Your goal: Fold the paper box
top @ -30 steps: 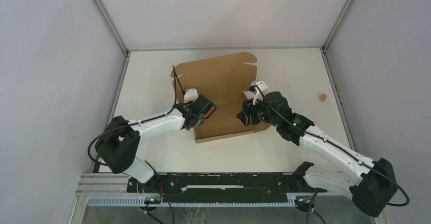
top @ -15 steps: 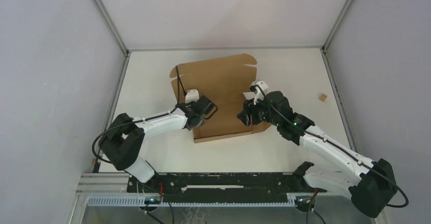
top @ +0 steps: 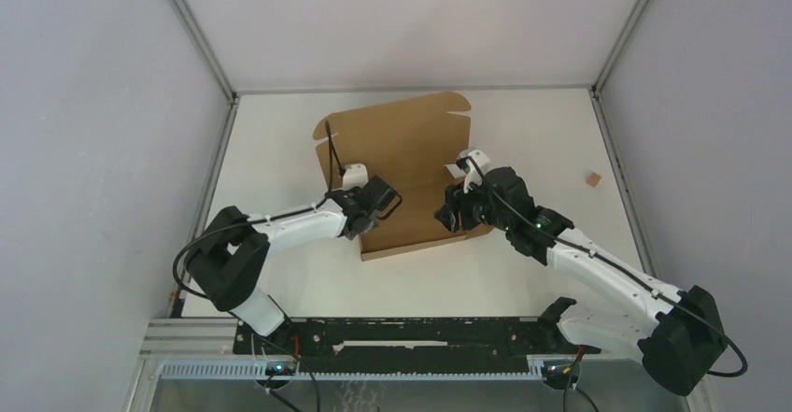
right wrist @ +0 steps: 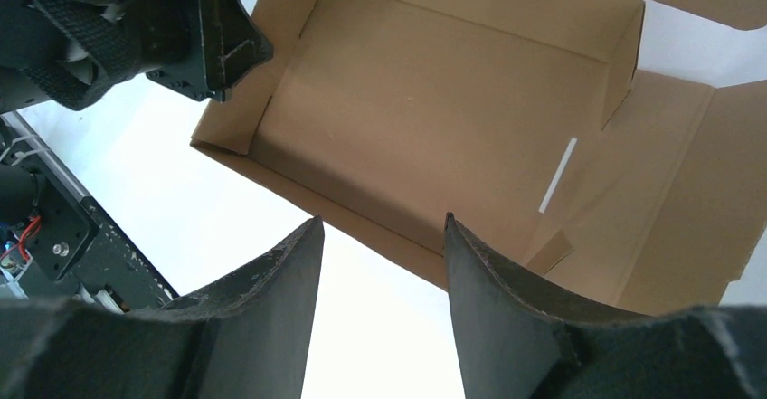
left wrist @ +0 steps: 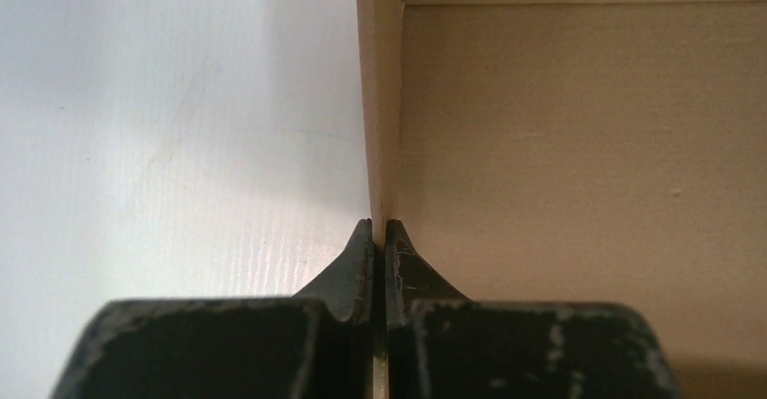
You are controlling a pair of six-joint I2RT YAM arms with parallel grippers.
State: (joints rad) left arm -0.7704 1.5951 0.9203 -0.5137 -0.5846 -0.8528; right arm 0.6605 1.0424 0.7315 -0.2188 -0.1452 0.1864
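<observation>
The paper box (top: pixel 411 150) is plain brown cardboard lying in the middle of the table, its tray part folded up and its lid flap spread open behind. My left gripper (top: pixel 367 222) is shut on the box's left side wall (left wrist: pixel 381 100), one finger inside and one outside. In the left wrist view that gripper (left wrist: pixel 380 227) pinches the wall's thin edge. My right gripper (right wrist: pixel 382 221) hangs open over the front wall near the right corner, nothing between its fingers. From above, the right gripper (top: pixel 449 216) sits at the box's right side. The box floor (right wrist: pixel 434 118) is bare.
A tiny brown cardboard scrap (top: pixel 592 178) lies far right on the table. Metal frame posts and grey walls border the white table (top: pixel 280 150) on three sides. The left arm's black wrist (right wrist: pixel 217 46) shows at the box's near left corner.
My left gripper has closed onto the box's left wall after opening briefly. The lid flap has shifted slightly. The right arm has barely moved.
</observation>
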